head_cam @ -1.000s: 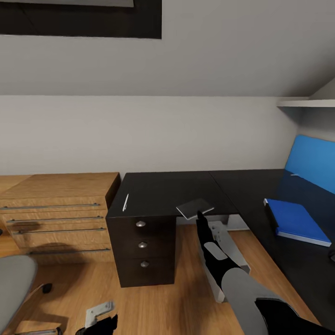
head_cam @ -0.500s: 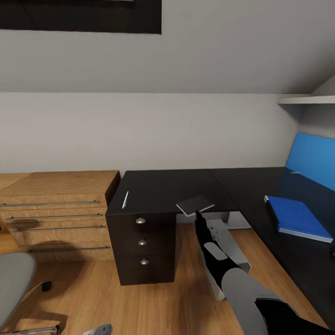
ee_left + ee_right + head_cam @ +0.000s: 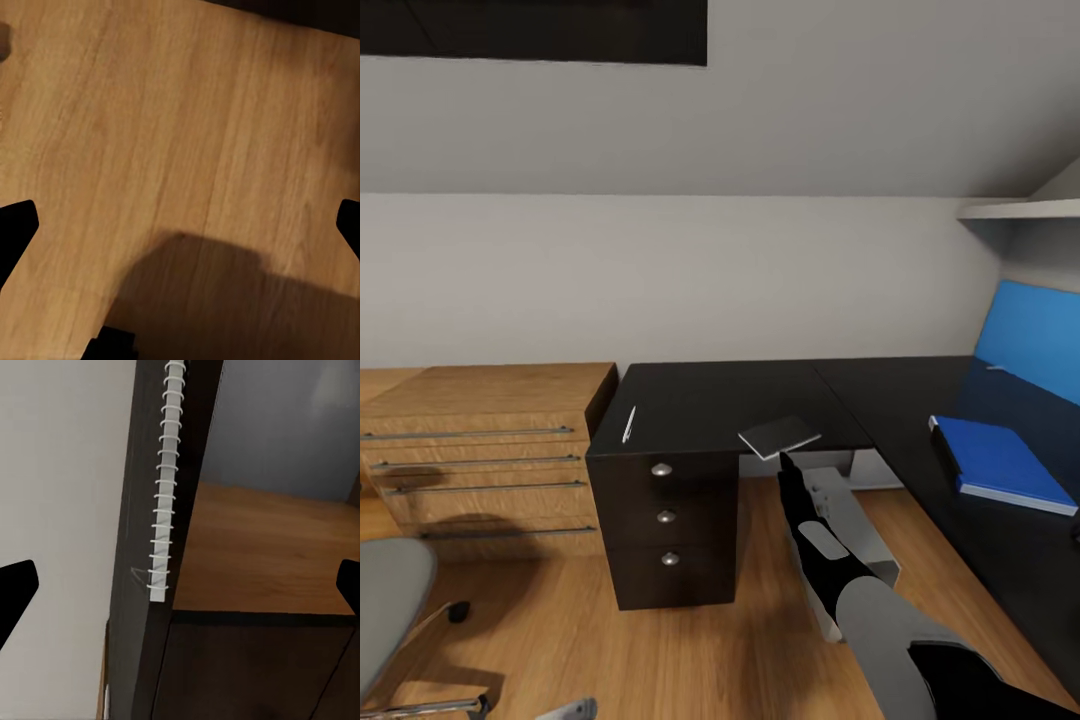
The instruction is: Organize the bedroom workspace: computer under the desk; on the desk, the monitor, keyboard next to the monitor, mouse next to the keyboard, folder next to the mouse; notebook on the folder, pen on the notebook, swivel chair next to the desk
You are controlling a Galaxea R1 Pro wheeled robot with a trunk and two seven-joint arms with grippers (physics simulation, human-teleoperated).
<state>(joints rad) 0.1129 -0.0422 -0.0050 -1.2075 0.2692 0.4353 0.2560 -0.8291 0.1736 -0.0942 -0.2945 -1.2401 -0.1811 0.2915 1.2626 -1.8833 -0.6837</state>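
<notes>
Notebook (image 3: 779, 437), grey-covered, lies on the near edge of the black desk (image 3: 740, 400), partly overhanging it, with the tip of the right gripper (image 3: 788, 470) just below and near it. In the head view the white pen (image 3: 628, 424) rests near the desk's left edge above the drawer unit (image 3: 665, 520), and the blue folder (image 3: 1000, 463) lies on the desk's right wing, well apart from the notebook. The swivel chair (image 3: 390, 610) is cut off at the lower left corner. Compared with a second ago the whole scene sits slightly higher and shifted, so the camera has moved; the left gripper's bracket (image 3: 572, 709) now barely shows at the bottom edge. The right gripper's fingers are seen end-on here, so their spread cannot be judged from this view.

Left wrist view: black fingertips (image 3: 16, 229) stand at opposite edges of the picture, spread wide, over wooden floor (image 3: 180, 135) with a dark shadow.

Right wrist view: fingertips (image 3: 15, 585) likewise sit far apart, holding nothing. Between them runs the notebook's white spiral binding (image 3: 163, 495) seen edge-on; its cover is hard to make out.
</notes>
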